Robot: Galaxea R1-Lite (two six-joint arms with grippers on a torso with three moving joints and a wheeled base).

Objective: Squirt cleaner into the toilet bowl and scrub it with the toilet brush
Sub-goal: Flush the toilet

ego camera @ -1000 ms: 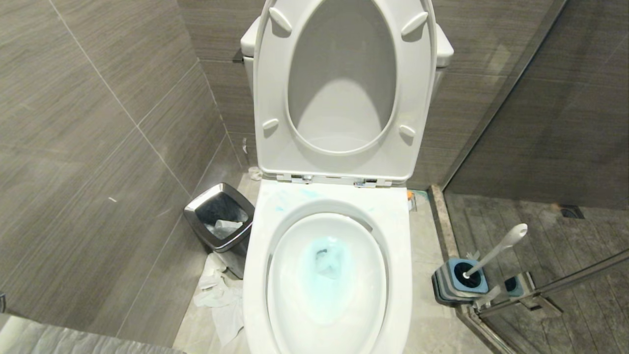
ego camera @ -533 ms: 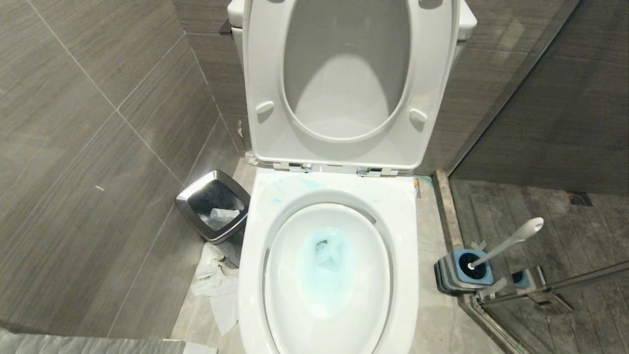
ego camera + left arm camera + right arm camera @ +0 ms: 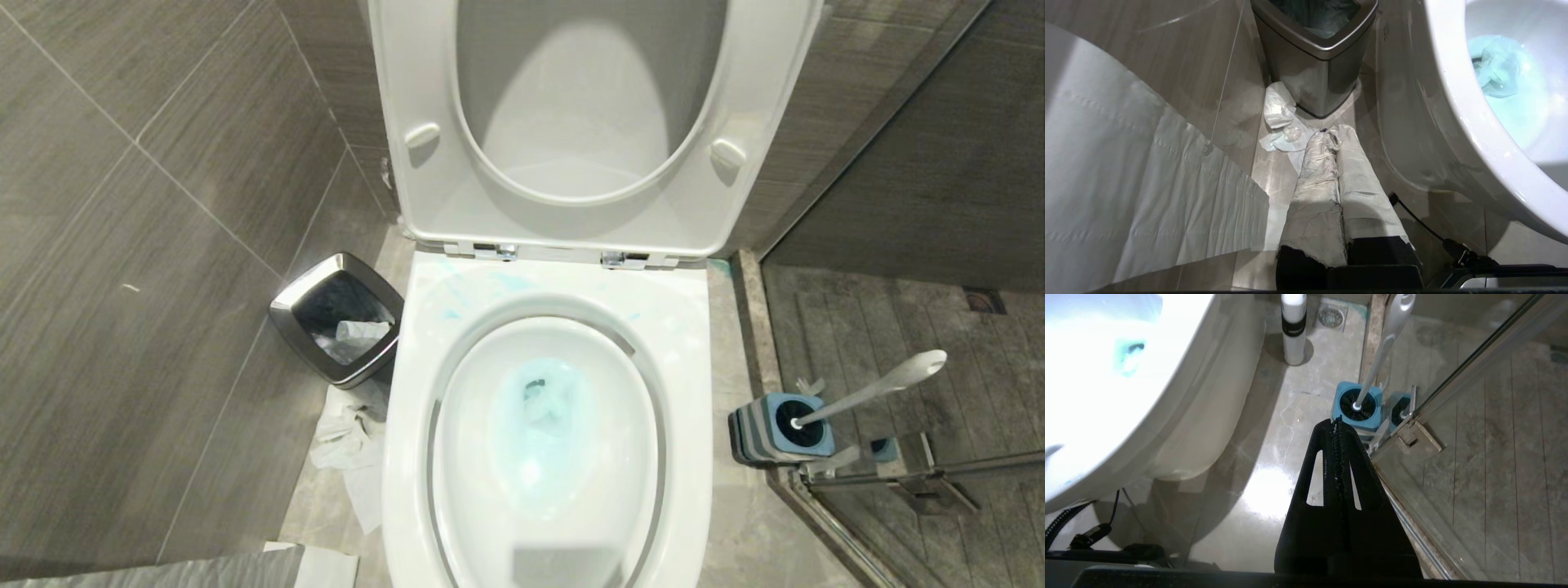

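Observation:
The white toilet bowl (image 3: 404,425) fills the middle of the head view, with its seat and lid (image 3: 588,224) raised. Turquoise cleaner (image 3: 543,416) tints the water, and thin smears mark the back rim. The toilet brush (image 3: 882,384) leans in its blue-and-grey holder (image 3: 775,429) on the floor to the bowl's right. No arm shows in the head view. My left gripper (image 3: 1331,132), its fingers wrapped in white, is shut and empty above the floor left of the bowl (image 3: 1453,102). My right gripper (image 3: 1336,421) is shut and empty, pointing toward the brush holder (image 3: 1357,406) without touching it.
A square steel bin (image 3: 339,327) stands left of the bowl, with crumpled paper (image 3: 351,441) on the floor beside it. A strip of toilet paper (image 3: 1126,183) hangs on the left. A glass shower door with a steel bar (image 3: 922,474) borders the brush. A white bottle (image 3: 1293,326) stands behind.
The whole head picture has shifted: the toilet, bin and brush now sit higher and look larger, so the camera has moved. Nothing in the scene itself has moved.

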